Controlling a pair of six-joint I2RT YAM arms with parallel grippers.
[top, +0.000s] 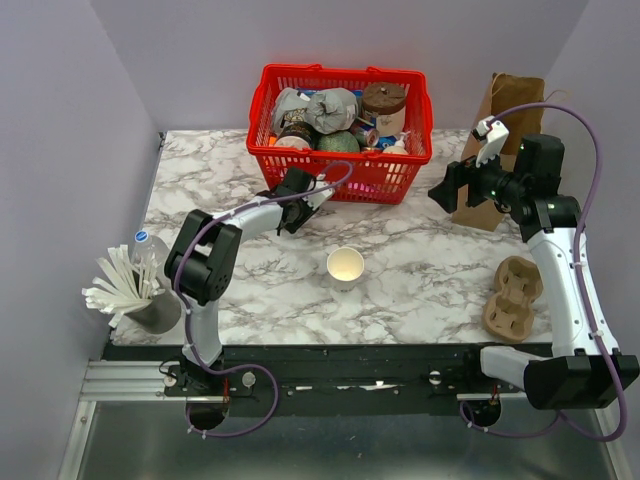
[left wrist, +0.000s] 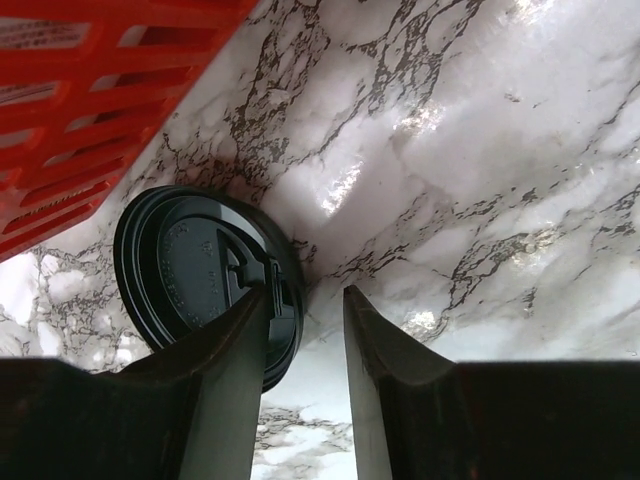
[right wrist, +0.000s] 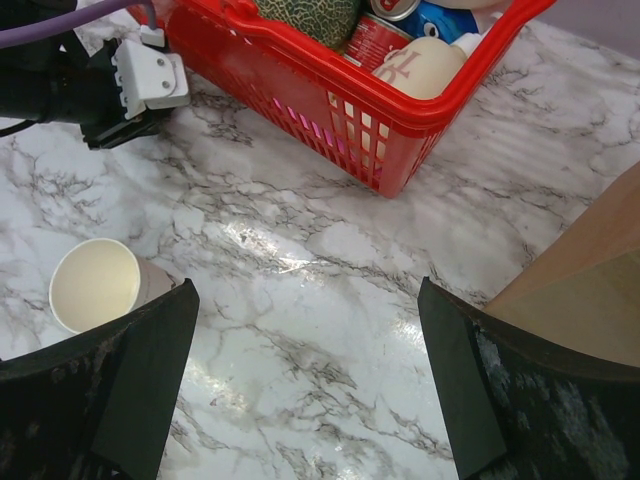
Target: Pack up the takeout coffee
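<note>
Two parts unjoined: we list cup (top: 345, 265) uncovered mid-table, black lid (left wrist: 200, 275) flat beside red basket (top: 340, 130). Left gripper (left wrist: 305, 295) parted astride lid's rim; right gripper (right wrist: 305, 290) wide, empty. Lidding and packing remain, we judge.

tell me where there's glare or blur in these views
left wrist: white glare patches on the table, left fingers dark and soft, lid fairly sharp; right wrist: a glare streak mid-table, right fingers dark and soft; top external: even light, sharp throughout

We count one paper cup (top: 345, 266), one black lid (left wrist: 190, 275), one red basket (top: 395, 178), one paper bag (top: 515, 100), one cup carrier (top: 512, 296) and one bottle (top: 143, 245).
</note>
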